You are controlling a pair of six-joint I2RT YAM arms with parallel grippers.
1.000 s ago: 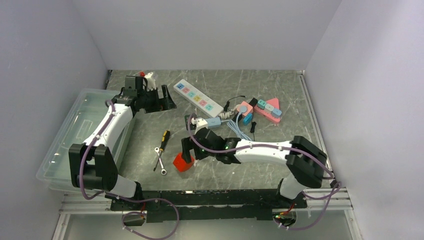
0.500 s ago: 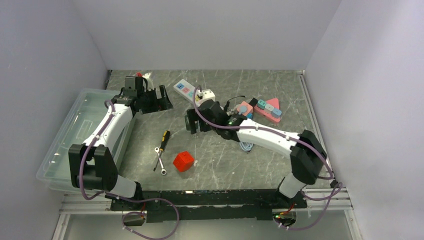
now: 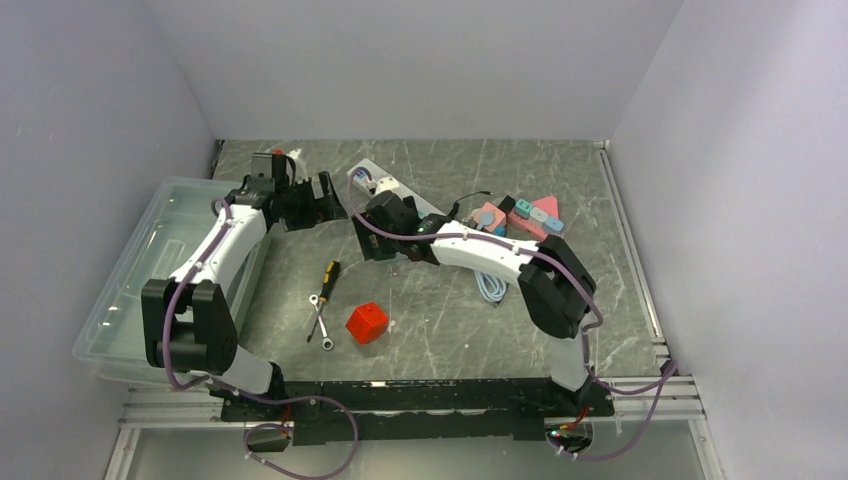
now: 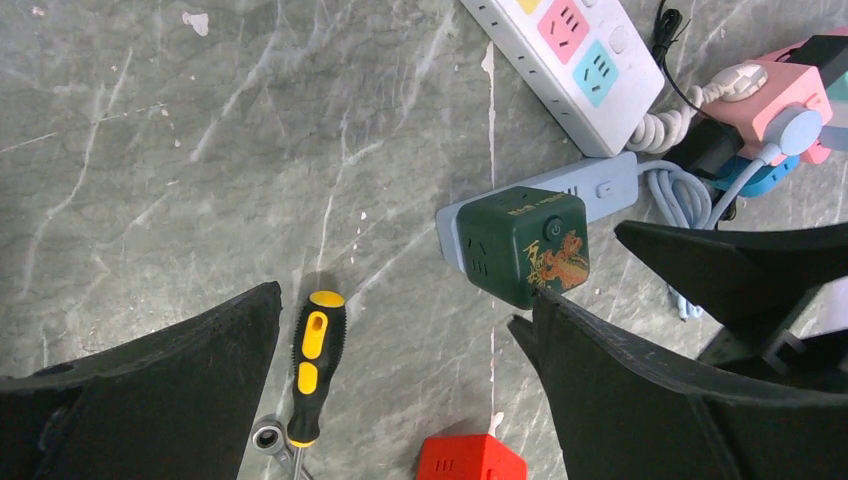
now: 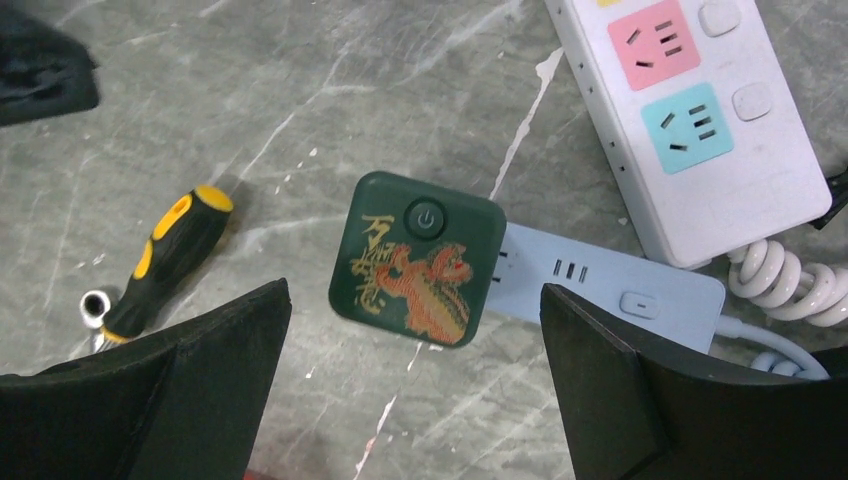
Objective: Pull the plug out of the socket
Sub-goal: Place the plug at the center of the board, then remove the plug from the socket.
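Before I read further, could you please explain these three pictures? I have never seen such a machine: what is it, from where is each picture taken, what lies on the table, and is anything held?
This is a robot with two arms, the left arm and the right arm, fixed at the near edge of the table. Each ends in a two-finger hand. The wide picture comes from a camera above and behind them. The other two come from a camera on each wrist, so the black shapes at the bottom are the fingers of the left hand and the right hand. On the table lie a green cube socket that seems plugged into a light blue power strip, a white power strip, a screwdriver and a red cube. Both hands are open and hold nothing.
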